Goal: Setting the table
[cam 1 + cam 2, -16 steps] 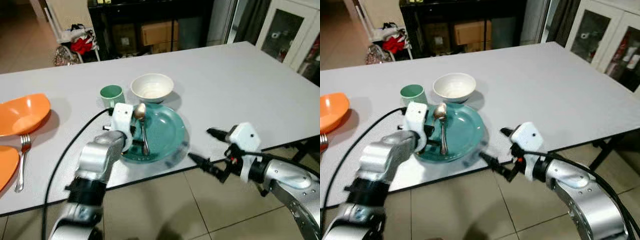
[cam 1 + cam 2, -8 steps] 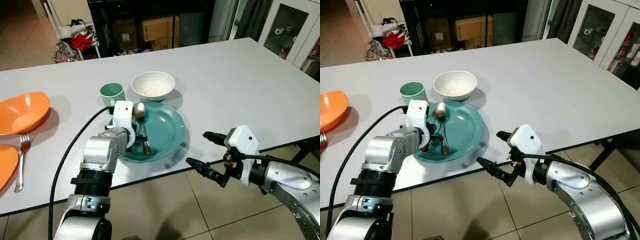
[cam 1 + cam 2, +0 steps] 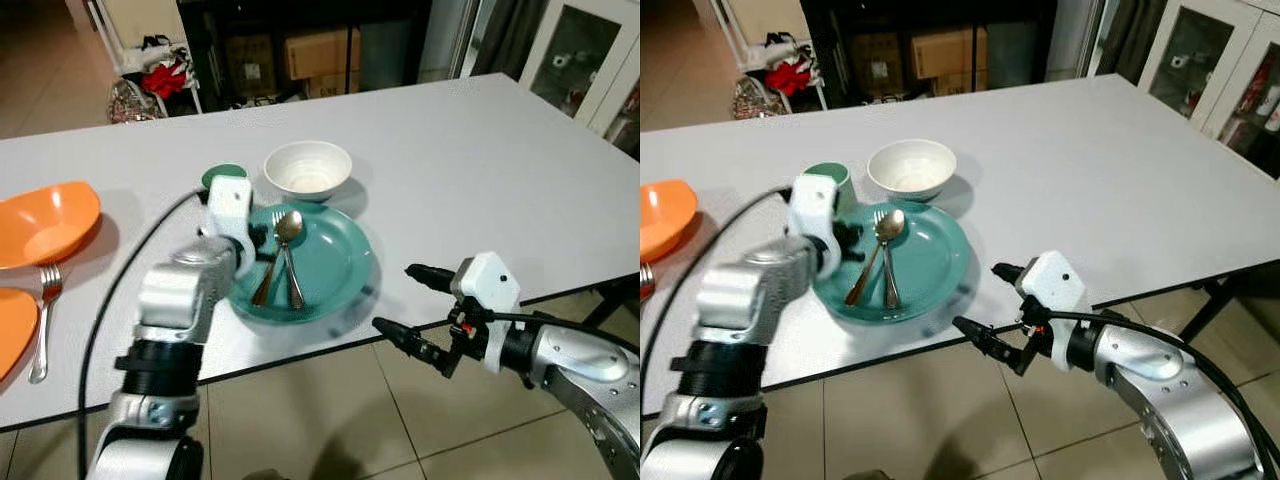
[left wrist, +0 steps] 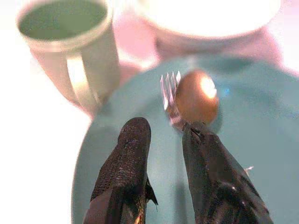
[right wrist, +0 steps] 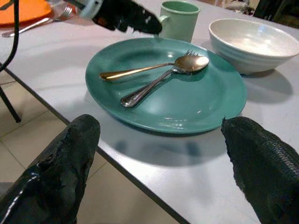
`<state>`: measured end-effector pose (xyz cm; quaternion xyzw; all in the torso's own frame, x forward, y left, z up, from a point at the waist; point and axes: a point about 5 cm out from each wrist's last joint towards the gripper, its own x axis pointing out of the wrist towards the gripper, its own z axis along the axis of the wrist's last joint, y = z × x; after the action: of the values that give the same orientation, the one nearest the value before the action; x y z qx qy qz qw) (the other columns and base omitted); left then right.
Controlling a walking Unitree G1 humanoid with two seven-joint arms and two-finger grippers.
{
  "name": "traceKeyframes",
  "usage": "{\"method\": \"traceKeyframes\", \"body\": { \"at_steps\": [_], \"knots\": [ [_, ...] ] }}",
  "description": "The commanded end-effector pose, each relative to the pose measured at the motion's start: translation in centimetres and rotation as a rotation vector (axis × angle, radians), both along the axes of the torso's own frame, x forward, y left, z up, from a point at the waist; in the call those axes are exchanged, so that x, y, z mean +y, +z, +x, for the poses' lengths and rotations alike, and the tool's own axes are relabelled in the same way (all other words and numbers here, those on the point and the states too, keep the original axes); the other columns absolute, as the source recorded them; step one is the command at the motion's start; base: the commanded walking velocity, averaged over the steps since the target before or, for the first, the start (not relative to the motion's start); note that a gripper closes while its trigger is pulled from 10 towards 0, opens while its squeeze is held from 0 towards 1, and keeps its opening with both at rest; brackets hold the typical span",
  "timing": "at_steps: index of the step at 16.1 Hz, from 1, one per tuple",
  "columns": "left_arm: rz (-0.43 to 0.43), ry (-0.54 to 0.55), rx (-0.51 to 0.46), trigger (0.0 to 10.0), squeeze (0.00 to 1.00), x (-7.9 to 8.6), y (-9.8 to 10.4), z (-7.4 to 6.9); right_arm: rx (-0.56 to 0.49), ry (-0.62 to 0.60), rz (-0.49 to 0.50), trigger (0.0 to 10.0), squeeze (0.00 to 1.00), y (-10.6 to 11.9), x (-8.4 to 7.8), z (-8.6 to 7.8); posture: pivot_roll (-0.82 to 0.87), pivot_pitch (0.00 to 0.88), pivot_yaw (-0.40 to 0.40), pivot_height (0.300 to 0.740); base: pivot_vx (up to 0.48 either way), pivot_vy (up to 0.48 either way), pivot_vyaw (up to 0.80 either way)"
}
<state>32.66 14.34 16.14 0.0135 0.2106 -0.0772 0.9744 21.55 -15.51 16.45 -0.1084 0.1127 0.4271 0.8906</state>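
Note:
A teal plate [image 3: 335, 270] sits near the table's front edge. A spoon [image 5: 189, 62] and a fork [image 4: 168, 88] lie on it, heads together toward the white bowl [image 3: 307, 168] and handles spread toward me. My left gripper [image 4: 164, 128] hovers over the plate's left part, next to the green mug [image 4: 70, 42]. It is open and holds nothing. My right gripper [image 3: 394, 296] is wide open at the table's front edge, just right of the plate, with one finger [image 5: 56, 163] out past the edge.
An orange bowl [image 3: 50, 225], an orange plate [image 3: 10, 335] and another fork [image 3: 42, 320] lie at the far left. The white table [image 3: 480, 170] stretches right and back. Shelves and boxes [image 3: 320, 55] stand beyond it, and a cabinet [image 3: 590, 60] at the right.
A second utensil now lies on the plate beside the spoon. My left gripper has let go and drawn back left toward the mug. The right arm has stayed put.

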Motion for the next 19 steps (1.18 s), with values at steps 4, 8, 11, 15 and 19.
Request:
{"method": "traceKeyframes", "body": {
  "at_steps": [4,8,11,15,19],
  "knots": [
    [-0.133,-0.063,-0.351,10.0,0.0,0.9,3.4,-2.2,-0.046,-0.127,0.046,10.0,0.0,0.5,-0.5,-0.4,-0.02,0.0,0.056,0.74,0.0,0.0,0.0],
    [0.035,-0.045,-0.412,10.0,0.0,1.1,1.3,-4.0,-0.139,-0.522,0.027,10.0,0.0,-0.7,-1.1,0.9,-0.01,0.0,0.038,0.74,0.0,0.0,0.0],
    [0.011,-0.056,-0.448,10.0,0.0,0.1,1.7,-4.2,-0.208,-0.686,0.015,10.0,0.0,-0.7,-2.1,1.8,-0.01,0.0,0.035,0.74,0.0,-0.385,0.0],
    [0.015,-0.062,-0.47,10.0,0.0,-0.4,1.5,-4.1,-0.215,-0.726,0.005,10.0,0.0,-0.7,-2.6,1.8,-0.01,0.0,0.037,0.74,0.0,-0.473,0.0],
    [0.015,-0.071,-0.477,10.0,0.0,-0.7,1.5,-3.9,-0.214,-0.756,0.006,10.0,0.0,-0.8,-3.1,1.8,-0.01,0.0,0.04,0.74,0.0,-0.48,0.0]
  ]
}}
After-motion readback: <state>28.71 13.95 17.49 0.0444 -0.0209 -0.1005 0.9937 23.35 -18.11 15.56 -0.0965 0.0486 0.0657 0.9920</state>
